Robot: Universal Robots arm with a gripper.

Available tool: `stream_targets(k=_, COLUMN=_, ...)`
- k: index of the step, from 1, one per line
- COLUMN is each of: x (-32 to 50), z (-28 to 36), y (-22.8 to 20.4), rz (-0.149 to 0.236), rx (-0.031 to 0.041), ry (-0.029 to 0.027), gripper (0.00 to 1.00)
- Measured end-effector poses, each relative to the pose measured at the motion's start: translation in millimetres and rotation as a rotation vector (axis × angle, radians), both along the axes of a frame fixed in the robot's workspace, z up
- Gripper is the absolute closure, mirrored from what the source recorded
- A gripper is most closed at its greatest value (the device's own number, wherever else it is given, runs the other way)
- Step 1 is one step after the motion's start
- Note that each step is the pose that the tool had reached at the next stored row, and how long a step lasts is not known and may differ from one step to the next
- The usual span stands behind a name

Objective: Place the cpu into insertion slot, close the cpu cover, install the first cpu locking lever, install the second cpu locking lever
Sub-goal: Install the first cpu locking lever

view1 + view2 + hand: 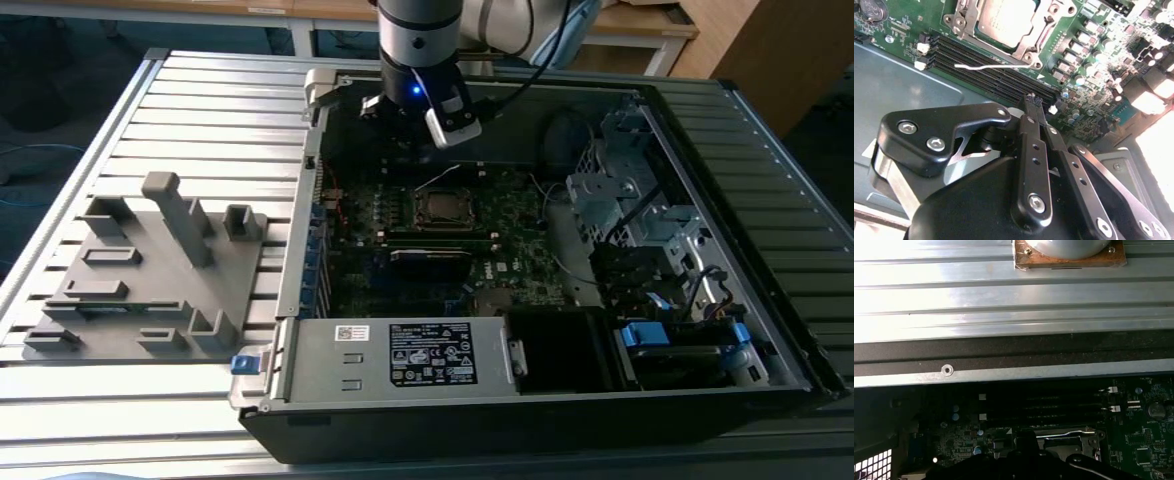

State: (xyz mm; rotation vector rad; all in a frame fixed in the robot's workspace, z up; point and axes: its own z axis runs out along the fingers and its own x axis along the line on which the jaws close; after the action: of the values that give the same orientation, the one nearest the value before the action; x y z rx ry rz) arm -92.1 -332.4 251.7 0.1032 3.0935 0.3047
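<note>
The cpu (446,206) lies flat in the motherboard socket, its dull grey top showing in the second wrist view (1004,19). The cpu cover (963,16) appears as a shiny metal frame lying around the chip. A thin silver locking lever (988,66) sticks out from the socket across the memory slots, and it runs along the socket's edge in the first wrist view (1069,432). My gripper (1032,100) hangs above the board beside the socket, fingers pressed together with nothing between them. In the exterior view the gripper (404,130) is over the far part of the open case.
The open computer case has a power supply (400,355) at the near side and a drive cage (627,200) on the exterior view's right. A grey fixture plate (147,280) lies outside the case on the left. Black memory slots (989,75) run beside the socket.
</note>
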Motion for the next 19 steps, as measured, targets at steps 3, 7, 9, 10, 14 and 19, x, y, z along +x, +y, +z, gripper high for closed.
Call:
stream_targets(k=3, x=0.1, z=0.0, y=0.0, rz=0.0, rx=-0.0001, ry=0.0, gripper=0.89)
stream_targets(k=7, x=0.2, z=-0.7, y=0.1, rz=0.0, rx=-0.0015, ry=0.0, gripper=0.89)
stream_targets(k=9, x=0.1, z=-1.4, y=0.0, rz=0.0, rx=-0.0062, ry=0.0001, gripper=0.89)
stream_targets(k=10, x=0.2, z=-1.7, y=0.0, rz=0.0, rx=-0.009, ry=0.0, gripper=0.89)
stream_targets(k=14, x=0.2, z=-2.7, y=0.0, rz=0.0, rx=-0.0129, ry=0.0, gripper=0.89)
stream_targets(k=19, x=1.7, z=-3.9, y=0.1, rz=0.0, rx=-0.0139, ry=0.0, gripper=0.89)
